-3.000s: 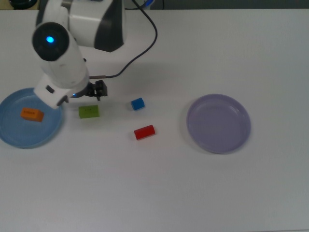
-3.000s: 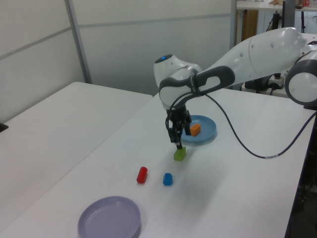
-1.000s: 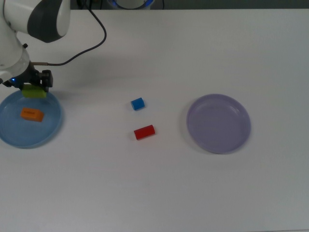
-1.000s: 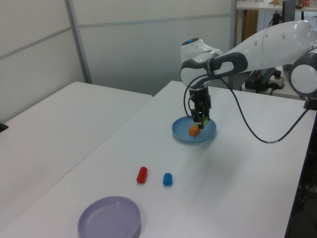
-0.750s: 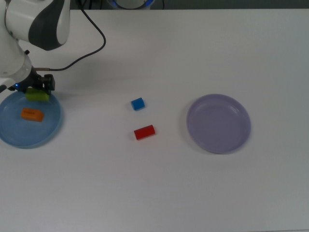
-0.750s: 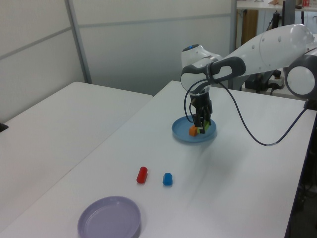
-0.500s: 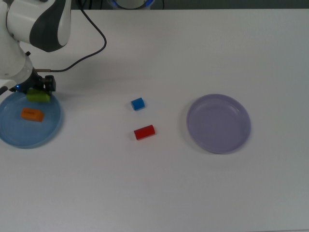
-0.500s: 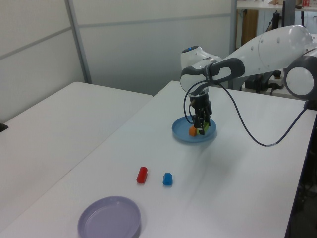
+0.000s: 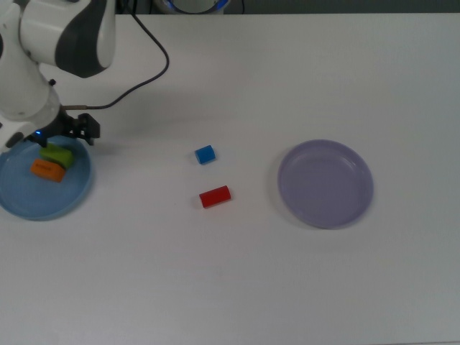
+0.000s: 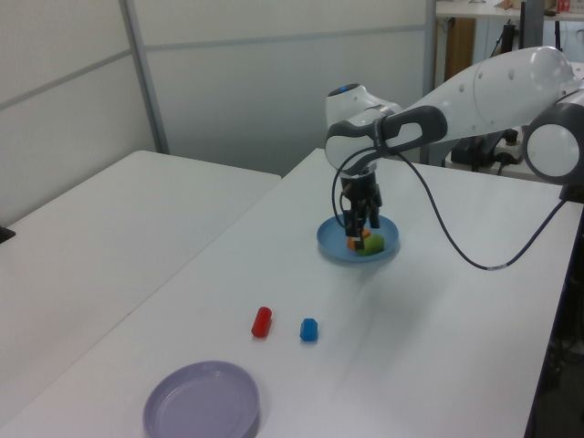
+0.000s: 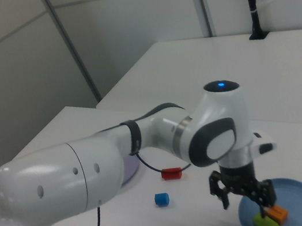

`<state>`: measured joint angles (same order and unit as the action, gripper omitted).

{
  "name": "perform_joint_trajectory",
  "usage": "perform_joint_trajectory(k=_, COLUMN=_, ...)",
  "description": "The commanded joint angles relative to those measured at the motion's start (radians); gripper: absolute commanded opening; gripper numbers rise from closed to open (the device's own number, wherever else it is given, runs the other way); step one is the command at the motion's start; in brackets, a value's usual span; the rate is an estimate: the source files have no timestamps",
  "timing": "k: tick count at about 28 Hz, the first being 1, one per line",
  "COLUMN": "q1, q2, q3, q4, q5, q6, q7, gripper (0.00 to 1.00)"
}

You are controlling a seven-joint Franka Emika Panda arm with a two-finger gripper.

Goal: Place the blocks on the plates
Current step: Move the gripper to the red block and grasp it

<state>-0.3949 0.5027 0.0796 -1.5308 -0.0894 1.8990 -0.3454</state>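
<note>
Across the white desk (image 9: pixel 259 287) my arm reaches to the top view's left, where it hangs over the far edge of the light blue plate (image 9: pixel 21 205). Well apart from it, toward the top view's right, sits the lavender plate (image 9: pixel 325 184), bare of blocks. My gripper (image 11: pixel 242 194) hovers just above the blue plate's rim with its fingers spread and nothing between them. On the blue plate lie the green block (image 9: pixel 57 154) and the orange block (image 9: pixel 46 169), touching or nearly so; the green one lies nearer my gripper and looks tilted against the orange one. Out on the bare desk between the two plates rests the red block (image 9: pixel 214 196), lying on its side. Near it, a little farther up in the top view, is the blue cube (image 9: pixel 205 154), the smallest of the lot, apart from the red one.
</note>
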Motion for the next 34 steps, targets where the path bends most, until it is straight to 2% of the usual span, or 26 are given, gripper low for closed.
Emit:
perform_joint_trajectory(k=1, q1=0.123, q2=-0.02, q3=-0.011, q4=-0.012, q5=0.036, q6=0.012, q7=0.04, gripper=1.0)
perform_joint_trajectory(k=5, q1=0.172, q2=-0.018, q3=-0.009, q4=-0.011, q5=0.034, q6=0.026, q7=0.081, gripper=1.0)
perform_joint_trajectory(k=11, q1=0.278, q2=-0.012, q3=-0.004, q4=-0.011, q5=0.063, q6=0.143, q7=0.083, gripper=1.0)
perform_joint_trajectory(k=12, q1=0.309, q2=-0.004, q3=-0.006, q4=-0.011, q5=0.062, q6=0.182, q7=0.083, gripper=1.0)
perform_joint_trajectory(k=19, q1=0.39, q2=0.048, q3=-0.006, q4=-0.011, q5=0.056, q6=0.27, q7=0.085, gripper=1.0)
perform_joint_trajectory(k=24, q1=0.418, q2=0.066, q3=-0.006, q4=-0.012, q5=0.053, q6=0.287, q7=0.089, gripper=1.0)
perform_joint_trajectory(k=32, q1=0.418, q2=0.083, q3=-0.007, q4=-0.012, q5=0.051, q6=0.29, q7=0.091, gripper=1.0)
perform_joint_trajectory(k=34, q1=0.418, q2=0.083, q3=-0.007, q4=-0.012, q5=0.051, q6=0.299, q7=0.092, gripper=0.96)
